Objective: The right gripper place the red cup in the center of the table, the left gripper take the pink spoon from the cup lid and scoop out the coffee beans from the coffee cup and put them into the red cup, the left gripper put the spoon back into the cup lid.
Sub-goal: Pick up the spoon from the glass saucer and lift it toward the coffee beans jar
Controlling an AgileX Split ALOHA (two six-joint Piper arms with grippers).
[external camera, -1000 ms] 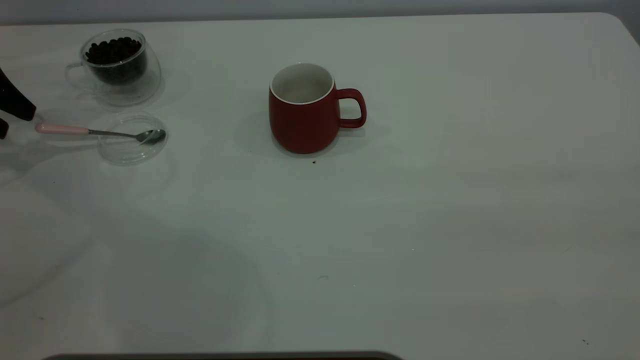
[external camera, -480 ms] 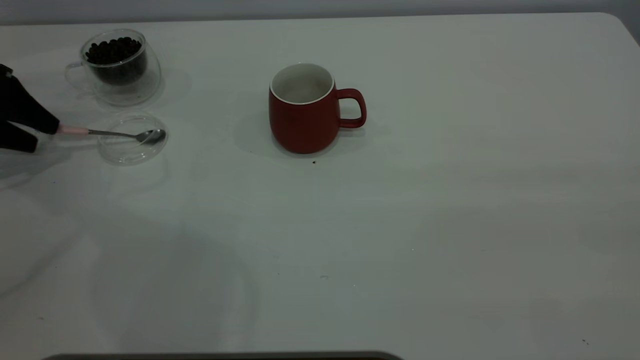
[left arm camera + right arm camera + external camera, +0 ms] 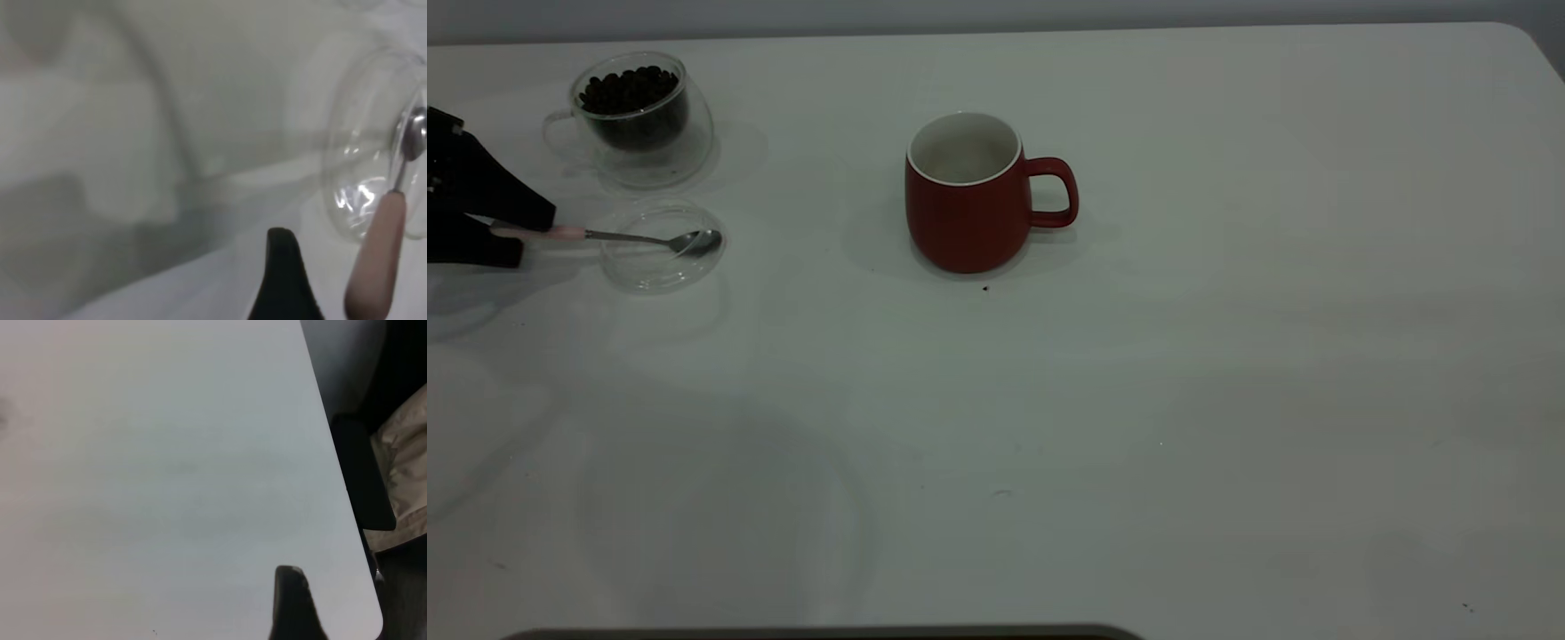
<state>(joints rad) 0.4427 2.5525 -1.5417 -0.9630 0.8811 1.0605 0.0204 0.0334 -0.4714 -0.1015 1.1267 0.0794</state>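
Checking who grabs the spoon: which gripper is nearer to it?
Left. The left gripper straddles the spoon handle at the table's left edge; the right gripper is out of the exterior view, over bare table.

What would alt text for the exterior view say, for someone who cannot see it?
At the white table's left edge, the robot's black left hand straddles the pink handle of a metal spoon, whose bowl rests in a clear glass lid. Behind the lid stands a glass cup of coffee beans; a red ceramic mug stands near the centre.
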